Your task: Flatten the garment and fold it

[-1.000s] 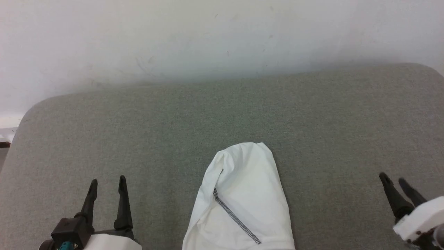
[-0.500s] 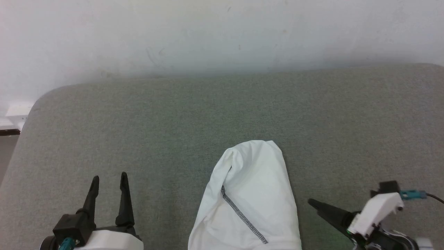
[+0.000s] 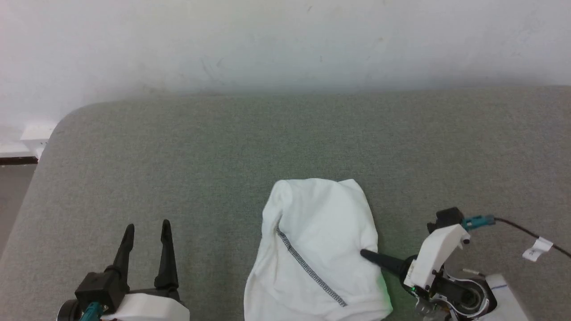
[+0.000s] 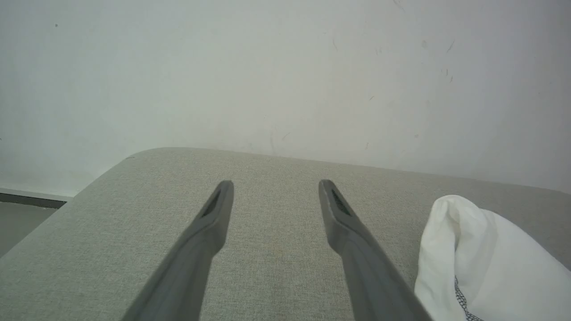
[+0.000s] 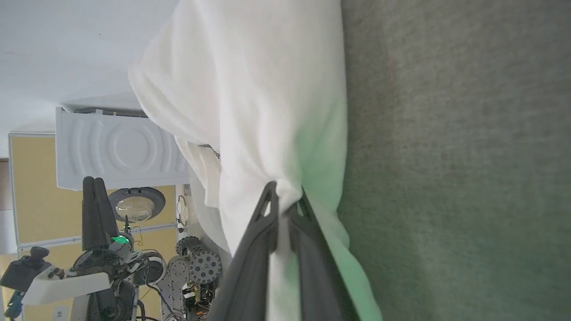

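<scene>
- The left gripper sits at seven o'clock in the head view, over the grey padded surface. Its fingers are spread wide apart with nothing between them.
- The garment, white with a speckled seam, lies bunched on that surface at six o'clock. Its near part runs off the bottom edge.
- The right gripper, at five o'clock, points toward nine o'clock. Its fingers are pinched together on a fold at the garment's right edge.
</scene>
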